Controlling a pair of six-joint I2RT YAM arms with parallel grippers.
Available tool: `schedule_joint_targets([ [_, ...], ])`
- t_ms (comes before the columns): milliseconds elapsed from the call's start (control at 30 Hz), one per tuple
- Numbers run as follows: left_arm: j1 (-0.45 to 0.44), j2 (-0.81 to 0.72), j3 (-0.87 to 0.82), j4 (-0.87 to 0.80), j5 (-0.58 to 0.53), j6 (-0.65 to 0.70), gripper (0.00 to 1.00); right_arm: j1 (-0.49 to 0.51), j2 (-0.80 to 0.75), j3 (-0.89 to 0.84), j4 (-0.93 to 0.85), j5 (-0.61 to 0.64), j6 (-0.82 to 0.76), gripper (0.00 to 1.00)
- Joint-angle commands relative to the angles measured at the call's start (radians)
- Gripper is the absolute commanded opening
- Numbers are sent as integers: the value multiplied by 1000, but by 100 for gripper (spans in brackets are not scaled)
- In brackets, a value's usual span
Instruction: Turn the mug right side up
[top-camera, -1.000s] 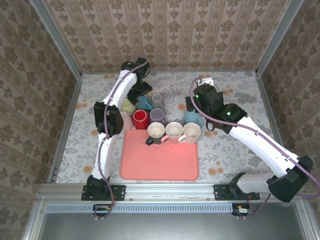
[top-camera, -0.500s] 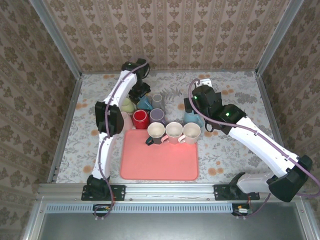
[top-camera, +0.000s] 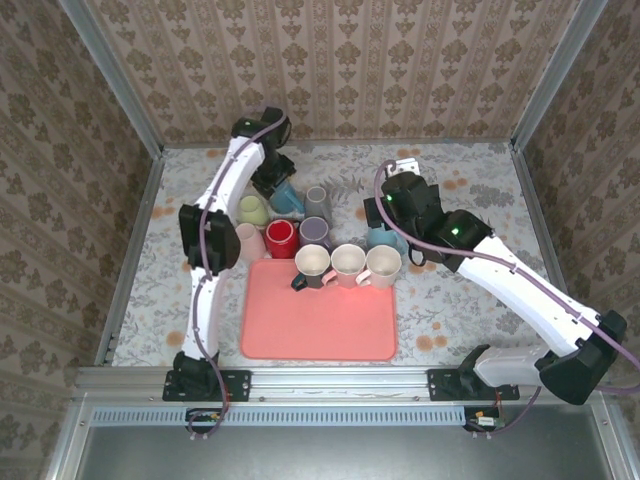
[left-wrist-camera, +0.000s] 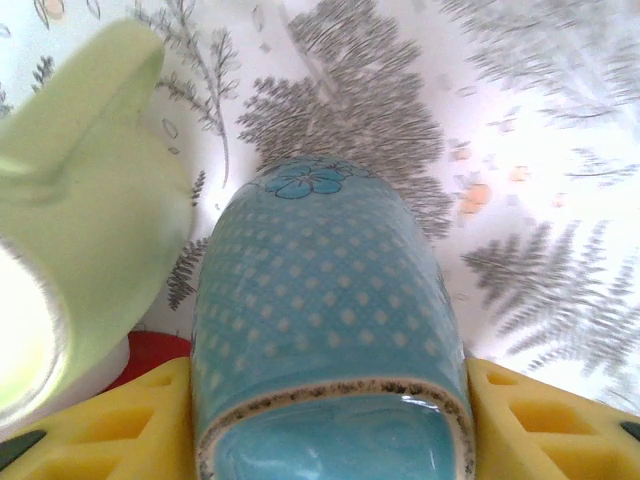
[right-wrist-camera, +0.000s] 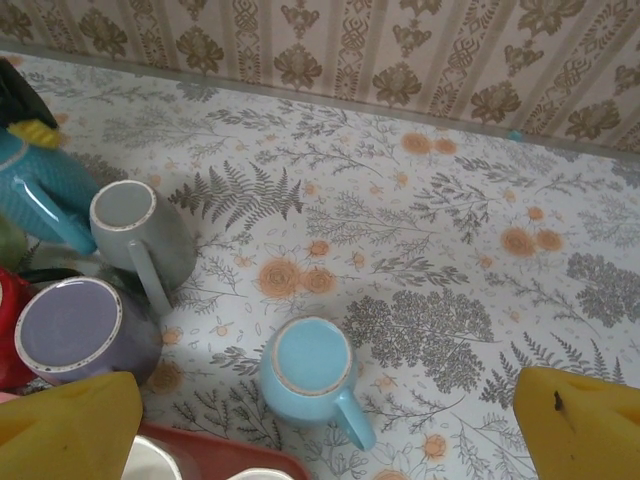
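Your left pincer (left-wrist-camera: 330, 425) pinches the teal mug (left-wrist-camera: 325, 290), which sits tilted just beside a green mug (left-wrist-camera: 80, 220) at the back of the tabletop (left-wrist-camera: 520, 150). Your right pincer (right-wrist-camera: 325, 430) is spread, hovering over a pale blue mug (right-wrist-camera: 305, 368) standing base-up.

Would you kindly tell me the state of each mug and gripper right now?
Left gripper, shut on the teal mug.
Teal mug, tilted, held.
Right gripper, open, empty.
Light blue mug, upside down.
Grey mug, upside down.
Purple mug, upside down.
Front mugs, all three upright.
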Motion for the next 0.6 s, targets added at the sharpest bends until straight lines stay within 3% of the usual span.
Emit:
schedule_joint_targets([
  [0,8,-174,17,70,14,29,36,6,-39,47,10,-5,-19,97],
  [167,5,-325,-59,117,20,60,35,8,-78,48,41,-88,-9,97],
  [267,1,-462,-231,237,39,93,34,8,-105,45,55,-179,-19,96],
  [433,9,-817,-699,658,92,200,35,8,-133,28,61,-309,-9,94],
  [567,65,-1021,-1023,978,259,200,35,9,-144,-1,87,-385,14,94],
])
